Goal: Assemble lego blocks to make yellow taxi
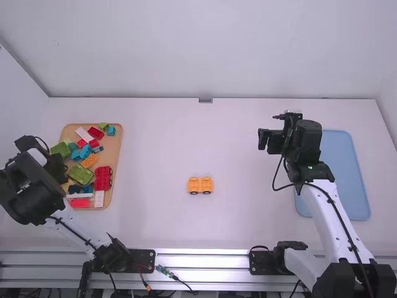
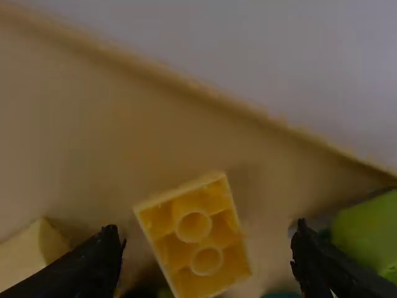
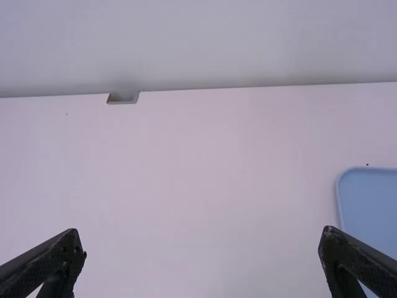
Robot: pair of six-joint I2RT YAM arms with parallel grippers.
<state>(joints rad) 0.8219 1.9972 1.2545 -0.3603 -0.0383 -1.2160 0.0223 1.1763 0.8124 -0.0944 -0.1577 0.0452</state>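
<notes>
A yellow-orange wheeled block piece [image 1: 200, 185] stands on the middle of the table. At the tray's left side is my left gripper [image 1: 62, 171], low over the blocks. In the left wrist view, my left gripper [image 2: 205, 251] is open, and a yellow block [image 2: 193, 226] lies between its fingertips, hollow underside showing. Another yellow block [image 1: 90, 161] rests in the tray. My right gripper [image 1: 267, 139] is held above the right part of the table; in the right wrist view this gripper [image 3: 201, 242] has its fingers wide apart with nothing between them.
The wooden tray [image 1: 114, 149] at the left holds green, red, blue and white blocks; its edge [image 2: 205, 93] crosses the left wrist view. A light green block [image 2: 369, 233] lies beside a left finger. A blue tray [image 1: 347, 180] is at the right, partly behind the right arm.
</notes>
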